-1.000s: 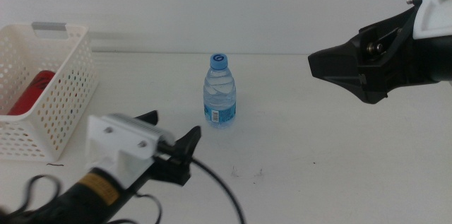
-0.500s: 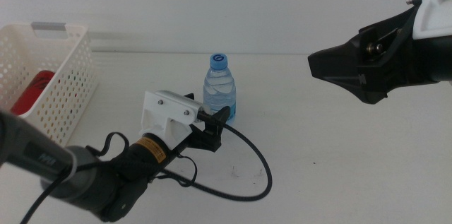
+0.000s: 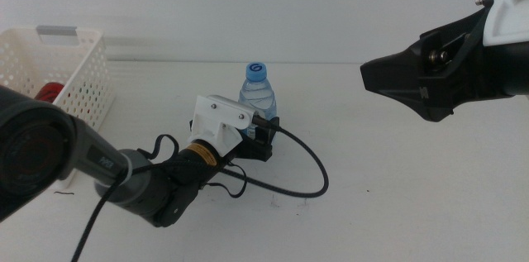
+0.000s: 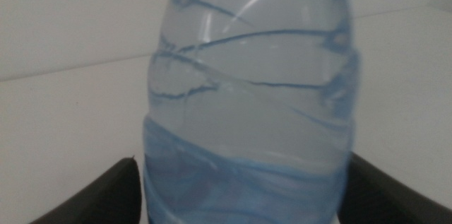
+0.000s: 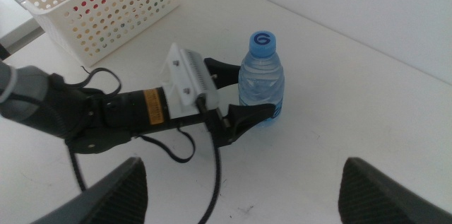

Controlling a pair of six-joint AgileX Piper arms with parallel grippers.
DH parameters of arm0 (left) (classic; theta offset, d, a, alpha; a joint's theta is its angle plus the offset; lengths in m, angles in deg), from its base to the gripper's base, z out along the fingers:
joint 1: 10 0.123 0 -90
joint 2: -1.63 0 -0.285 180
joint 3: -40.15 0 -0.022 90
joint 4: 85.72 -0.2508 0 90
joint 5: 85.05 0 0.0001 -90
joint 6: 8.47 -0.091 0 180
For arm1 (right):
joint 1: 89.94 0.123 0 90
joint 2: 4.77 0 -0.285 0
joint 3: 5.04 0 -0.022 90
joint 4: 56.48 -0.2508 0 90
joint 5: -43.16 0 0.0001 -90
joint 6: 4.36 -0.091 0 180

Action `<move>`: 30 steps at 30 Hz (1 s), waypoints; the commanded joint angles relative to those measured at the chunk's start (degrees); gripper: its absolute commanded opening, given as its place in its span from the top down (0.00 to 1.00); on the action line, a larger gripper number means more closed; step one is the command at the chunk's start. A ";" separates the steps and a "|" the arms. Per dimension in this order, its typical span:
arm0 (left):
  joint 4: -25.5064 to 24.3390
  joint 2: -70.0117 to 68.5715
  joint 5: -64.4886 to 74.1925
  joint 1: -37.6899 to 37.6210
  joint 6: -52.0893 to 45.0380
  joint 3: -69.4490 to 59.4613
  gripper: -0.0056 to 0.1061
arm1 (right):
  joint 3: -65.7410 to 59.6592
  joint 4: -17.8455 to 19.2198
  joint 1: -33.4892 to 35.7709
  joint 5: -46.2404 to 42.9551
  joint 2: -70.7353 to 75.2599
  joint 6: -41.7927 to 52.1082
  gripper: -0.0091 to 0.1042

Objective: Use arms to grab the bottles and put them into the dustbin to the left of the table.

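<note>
**Water bottle between my left fingers, red can in the basket**

Water bottle [image 3: 257, 88] stands upright near the middle of the bench [image 3: 397, 188], its blue cap on and clear water showing through the ribbed wall. It is the only bottle out on the bench.

At the far left sits the white perforated basket [image 3: 78, 76], with a grey strip on its rim. Through the holes and over the wall I can see something red lying inside; it looks like the slim can [image 3: 50, 92], though most of it is hidden.

My left hand [image 3: 263, 134] comes next, reaching in low from the left with its white housing and black cable looping over the bench. Its two dark fingers are spread, one on each side of the bottle's lower body. From my left wrist the bottle fills the view, with a fingertip showing at either side; I cannot tell whether the pads touch the plastic.

My right hand [image 3: 368, 73] hangs high at the right, well apart from the bottle. From its wrist camera its fingers stand wide apart, holding nothing.
</note>
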 commanded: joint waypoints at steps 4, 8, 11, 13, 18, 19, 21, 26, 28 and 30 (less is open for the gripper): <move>0.46 1.43 0.58 0.06 0.13 3.67 0.11 | 0.41 0.41 0.14 -0.47 0.17 0.45 0.10; 3.52 1.65 3.31 0.06 0.13 6.08 0.12 | 0.41 0.41 0.14 -0.47 0.17 0.45 0.10; 4.75 1.89 4.29 0.06 -0.03 7.45 0.17 | 0.41 0.41 0.14 -0.47 0.17 0.45 0.10; 4.85 2.39 4.11 0.06 -0.03 7.78 0.26 | 0.41 0.41 0.14 -0.47 0.17 0.45 0.10; 1.95 0.30 3.85 0.06 0.35 5.95 0.72 | 0.41 0.39 0.14 -0.47 0.17 0.32 0.10; 1.50 -1.52 4.14 0.06 0.12 4.72 0.83 | 0.41 0.39 0.14 -0.47 0.17 0.32 0.10; 1.24 -5.86 7.18 0.06 -0.17 2.06 0.97 | 0.41 0.39 0.14 -0.47 0.17 0.32 0.10; 1.24 -20.56 28.83 0.06 0.10 -1.03 0.97 | 0.41 0.39 0.14 -0.47 0.17 -0.06 0.10; 1.24 -26.22 38.30 0.06 -1.31 -1.03 0.97 | 0.41 0.39 0.14 -0.47 0.17 -0.06 0.10; 1.24 -30.83 44.59 0.06 -1.61 -1.03 0.97 | 0.41 0.39 0.14 -0.47 0.17 -0.06 0.10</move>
